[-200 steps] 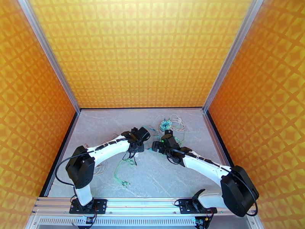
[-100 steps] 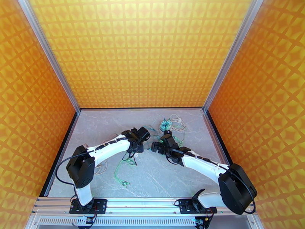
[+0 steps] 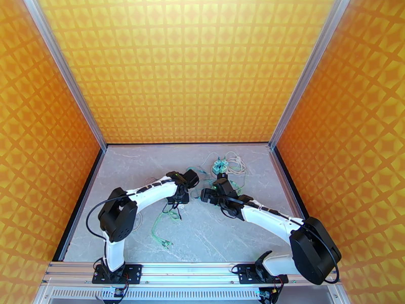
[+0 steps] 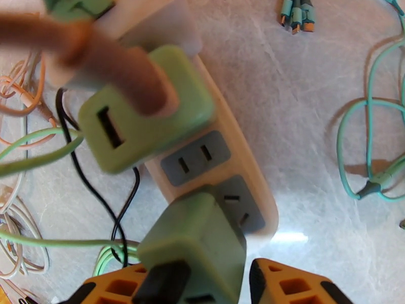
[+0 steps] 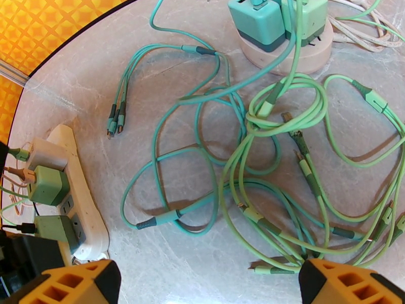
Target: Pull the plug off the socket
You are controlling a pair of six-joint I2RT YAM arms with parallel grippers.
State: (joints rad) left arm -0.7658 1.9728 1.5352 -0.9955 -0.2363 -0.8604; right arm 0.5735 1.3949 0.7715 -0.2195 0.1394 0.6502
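Because the job is to pull the plug out, the left gripper (image 4: 195, 282) has its jaws closed part way on the green plug (image 4: 192, 244), with 1 orange finger on each side. Holding it by the sides lets the arm tug the plug straight away from the strip (image 4: 248, 158). The plug sits at the end of the strip, just over the last socket. I cannot tell if its pins are in or out. A 2nd plug (image 4: 152, 122) stands further up the strip and should be left alone. Off to the side, the right gripper (image 5: 210, 282) hangs with its jaws wide open and holds nothing. It hovers over a messy pile of cables (image 5: 263, 148) on the table (image 4: 314, 122). I think it may need to press the strip down, so the strip does not lift with the plug.
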